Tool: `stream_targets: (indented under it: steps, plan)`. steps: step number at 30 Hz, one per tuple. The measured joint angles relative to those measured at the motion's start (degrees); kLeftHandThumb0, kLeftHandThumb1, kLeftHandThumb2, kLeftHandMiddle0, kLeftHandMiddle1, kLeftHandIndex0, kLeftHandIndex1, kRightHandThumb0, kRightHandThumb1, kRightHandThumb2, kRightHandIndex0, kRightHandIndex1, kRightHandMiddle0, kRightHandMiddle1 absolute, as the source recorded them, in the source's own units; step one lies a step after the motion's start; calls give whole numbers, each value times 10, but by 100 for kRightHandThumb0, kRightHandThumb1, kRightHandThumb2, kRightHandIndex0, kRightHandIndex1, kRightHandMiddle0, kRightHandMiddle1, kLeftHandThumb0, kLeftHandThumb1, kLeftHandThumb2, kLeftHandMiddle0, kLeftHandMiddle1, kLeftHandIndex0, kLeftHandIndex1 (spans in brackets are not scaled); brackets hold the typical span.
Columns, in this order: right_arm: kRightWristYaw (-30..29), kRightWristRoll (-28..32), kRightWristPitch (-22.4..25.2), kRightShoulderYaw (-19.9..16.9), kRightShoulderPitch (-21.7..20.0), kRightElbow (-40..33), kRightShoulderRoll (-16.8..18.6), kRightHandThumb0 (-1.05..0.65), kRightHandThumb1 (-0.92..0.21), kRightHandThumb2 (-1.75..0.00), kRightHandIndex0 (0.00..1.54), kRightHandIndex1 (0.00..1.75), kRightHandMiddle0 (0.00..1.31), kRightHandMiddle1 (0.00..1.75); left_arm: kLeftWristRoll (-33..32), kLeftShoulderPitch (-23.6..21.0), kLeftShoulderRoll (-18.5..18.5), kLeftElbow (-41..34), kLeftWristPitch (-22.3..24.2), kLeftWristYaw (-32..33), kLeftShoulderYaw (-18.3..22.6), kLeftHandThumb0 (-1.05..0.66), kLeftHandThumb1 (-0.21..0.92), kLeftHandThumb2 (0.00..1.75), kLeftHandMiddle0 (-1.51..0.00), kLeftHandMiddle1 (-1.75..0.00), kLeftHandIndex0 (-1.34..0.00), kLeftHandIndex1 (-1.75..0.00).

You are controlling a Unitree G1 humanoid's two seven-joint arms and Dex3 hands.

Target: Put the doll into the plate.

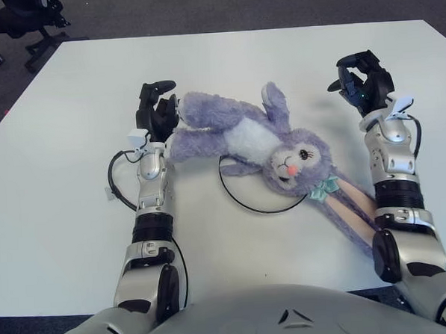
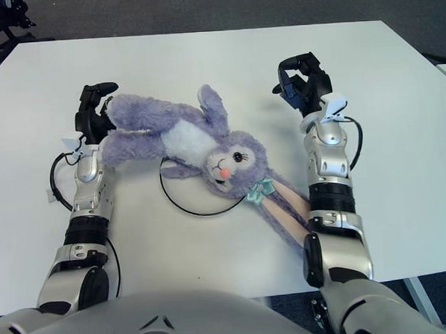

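Bright, even overhead light washed the white desk (image 1: 77,234) almost to glare, leaving only faint, soft shadows under the doll (image 1: 259,143) and both arms, while focus stayed crisp throughout and the desk's edges bowed slightly toward the corners.

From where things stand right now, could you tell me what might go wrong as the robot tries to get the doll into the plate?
1. The left robot hand is only at the feet end of the doll, so a lift may leave the head and long ears dragging.
2. The plate is mostly hidden beneath the doll; a pull could drag the plate along.
3. The right robot hand hangs apart from the doll, and its forearm shows beside the ears, which it could catch.
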Motion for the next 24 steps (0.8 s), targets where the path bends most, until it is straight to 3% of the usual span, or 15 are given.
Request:
stream_targets:
  steps: [12,24]
  plan:
    - [-7,5,-49,-5,7,59,25,-1,-52,-107,49,169,26,175,-2,8,7,-9,17,-5,3,0,92,27,-51,-143,-36,-138]
    - [1,22,11,-3,8,52,24,-1,-46,-115,49,172,31,175,-3,12,10,-17,29,-11,3,0,92,27,-51,-143,-36,-138]
